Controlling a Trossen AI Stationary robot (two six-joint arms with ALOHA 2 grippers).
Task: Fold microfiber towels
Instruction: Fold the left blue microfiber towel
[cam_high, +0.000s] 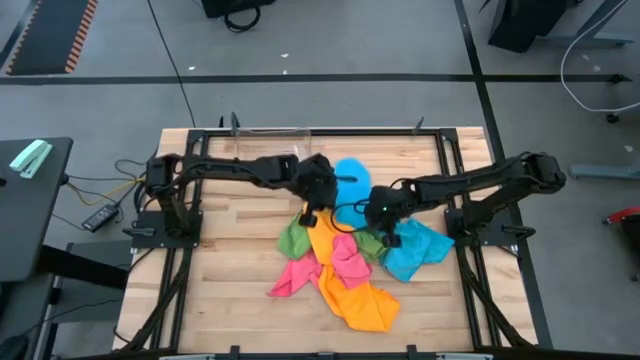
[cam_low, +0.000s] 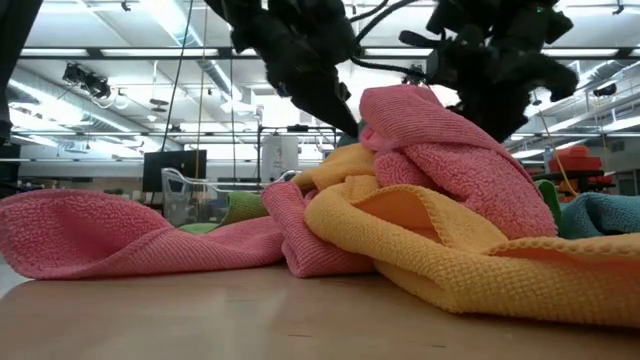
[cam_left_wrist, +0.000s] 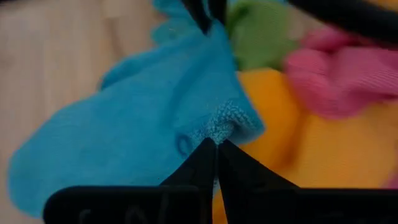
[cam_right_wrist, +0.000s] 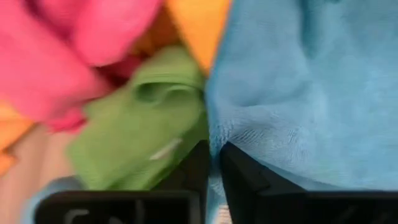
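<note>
- Microfiber towels, small soft cloths in bright plain colours, lie tumbled in a loose heap near the middle of the pale wooden slatted table (cam_high: 230, 270); none is folded flat
- one bright blue microfiber towel (cam_high: 351, 185) sits at the far side of the heap, bunched and partly raised between the two grippers; its looped pile and stitched hem show plainly in the left wrist view (cam_left_wrist: 155, 118)
- a second blue towel (cam_high: 415, 250) lies crumpled toward the right side of the table, just beside the heap
- a long orange-yellow towel (cam_high: 355, 295) trails toward the near edge, twisted and creased; a pink towel (cam_high: 300, 272) lies across and beside it, touching it; from the low view the pink cloth (cam_low: 440, 150) humps over the orange one (cam_low: 470, 250)
- a green towel (cam_high: 293, 238) peeks out at the heap's left, under the others; another patch of green (cam_right_wrist: 149, 124) shows beside the blue cloth
- left gripper (cam_high: 318, 190) hangs over the far side of the heap, its fingers pinched together on a corner of the raised blue towel (cam_left_wrist: 214, 146)
- right gripper (cam_high: 382, 212) is low over the heap's right side; its jaws stand a slit apart with the blue towel's edge between them (cam_right_wrist: 214, 155)
- a clear plastic bin (cam_low: 195, 195) stands at the table's far edge
- beyond is a grey floor, black frames, cables, and a workshop with ceiling strip lights
</note>
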